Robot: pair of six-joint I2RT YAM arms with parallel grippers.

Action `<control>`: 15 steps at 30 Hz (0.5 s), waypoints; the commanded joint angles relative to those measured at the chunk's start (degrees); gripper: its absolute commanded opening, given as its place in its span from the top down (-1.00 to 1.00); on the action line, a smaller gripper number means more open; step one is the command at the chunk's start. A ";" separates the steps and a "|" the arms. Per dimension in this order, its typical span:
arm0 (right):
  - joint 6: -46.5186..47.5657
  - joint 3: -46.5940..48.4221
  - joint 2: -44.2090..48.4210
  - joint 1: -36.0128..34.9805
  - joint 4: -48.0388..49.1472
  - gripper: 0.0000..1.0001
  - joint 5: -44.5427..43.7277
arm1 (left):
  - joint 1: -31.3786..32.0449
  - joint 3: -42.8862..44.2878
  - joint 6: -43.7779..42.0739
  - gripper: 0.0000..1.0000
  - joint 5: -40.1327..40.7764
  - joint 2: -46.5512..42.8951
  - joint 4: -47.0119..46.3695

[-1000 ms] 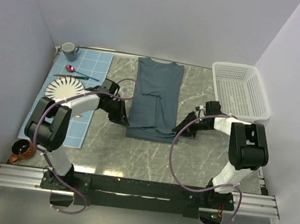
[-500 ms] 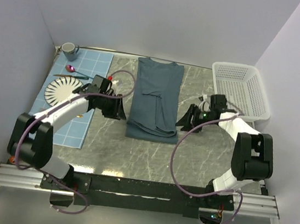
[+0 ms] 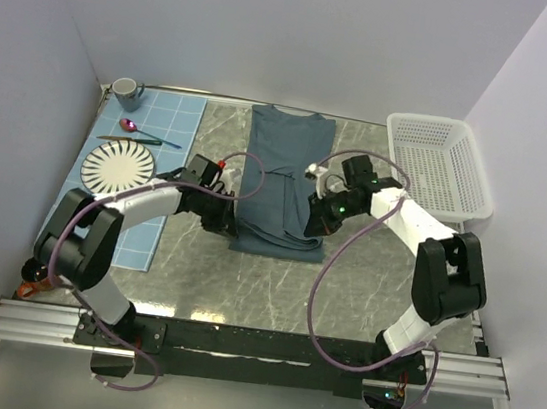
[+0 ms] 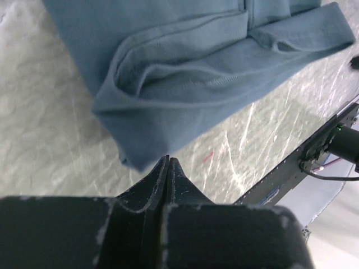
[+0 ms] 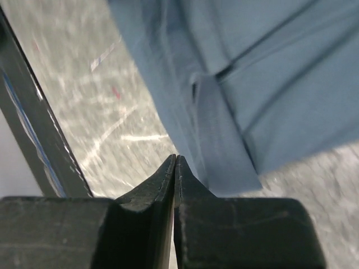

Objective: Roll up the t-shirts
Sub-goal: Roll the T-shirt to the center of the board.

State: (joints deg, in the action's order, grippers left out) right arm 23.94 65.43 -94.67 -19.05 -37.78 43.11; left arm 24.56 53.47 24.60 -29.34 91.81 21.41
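Left gripper (image 4: 168, 161) is sitting clamped tight, fingers pressed flat together, no cloth showing between them. Tips are hanging right at the near-left corner of the t-shirt (image 4: 185, 73), at its edge; can't tell if they're touching it. Top view is agreeing: left gripper (image 3: 228, 221) is parked against the left edge, close to the hem end.

Right gripper (image 5: 175, 159) is likewise squeezed closed on nothing visible. Its tips are pointing down over the near-right part of the cloth, just inside the folded side edge of the t-shirt (image 5: 269, 84). From above, right gripper (image 3: 318, 220) is hovering at the right edge of the cloth, near end, with the arm reaching in from the basket side.

The t-shirt (image 3: 282, 175) is lying flat mid-table, folded lengthwise into a long strip, sleeves tucked in, collar end far, hem end toward the arms. The near end is showing loose doubled-over layers; no roll formed yet.

Around it, a grey marble table (image 3: 242, 291) is carrying everything. A white basket (image 3: 440, 166) is sitting at far right, apart from the cloth. A light blue checked placemat (image 3: 179, 116) is lying at left, holding a striped plate (image 3: 117, 164), a spoon (image 3: 140, 132) and a grey mug (image 3: 126, 93) at its far corner. A brown mug (image 3: 39, 277) is sitting off the mat's near-left corner.
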 commanded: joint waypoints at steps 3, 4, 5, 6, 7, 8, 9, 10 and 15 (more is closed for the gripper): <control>17.09 0.93 -2.01 -3.53 -6.25 0.90 -0.92 | 0.76 3.22 0.98 0.91 -1.77 3.72 -2.51; 18.14 0.58 -1.57 -4.06 -6.25 0.91 -1.27 | 0.76 3.22 0.98 0.91 -1.68 4.08 -2.51; 19.55 -0.03 -1.48 -4.59 -6.08 0.91 -2.41 | 0.76 3.30 0.89 0.91 -1.51 4.77 -2.43; 20.00 -0.30 -1.48 -5.03 -5.73 0.91 -2.68 | 0.76 3.48 0.89 0.91 -1.33 5.13 -2.25; 20.52 -0.39 -1.91 -5.47 -5.81 0.91 -2.77 | 0.84 3.65 0.89 0.89 -0.98 5.39 -2.25; 21.14 -0.22 -2.35 -5.56 -5.99 0.91 -2.95 | 0.76 3.66 0.80 0.88 -0.72 5.83 -2.16; 21.14 -0.21 -2.79 -5.65 -5.64 0.91 -3.03 | 0.84 3.83 0.80 0.86 -0.63 6.10 -1.90; 21.67 0.13 -3.41 -5.65 -5.81 0.91 -3.03 | 0.76 3.92 0.63 0.85 -0.63 6.71 -1.81; 25.70 0.84 -4.29 -6.44 -7.74 0.91 -3.30 | 0.76 5.32 0.10 0.76 -0.27 7.86 -1.02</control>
State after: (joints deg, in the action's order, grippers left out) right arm 44.27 65.28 -98.00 -24.91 -43.09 40.25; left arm 25.10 55.75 25.15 -29.65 99.22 20.45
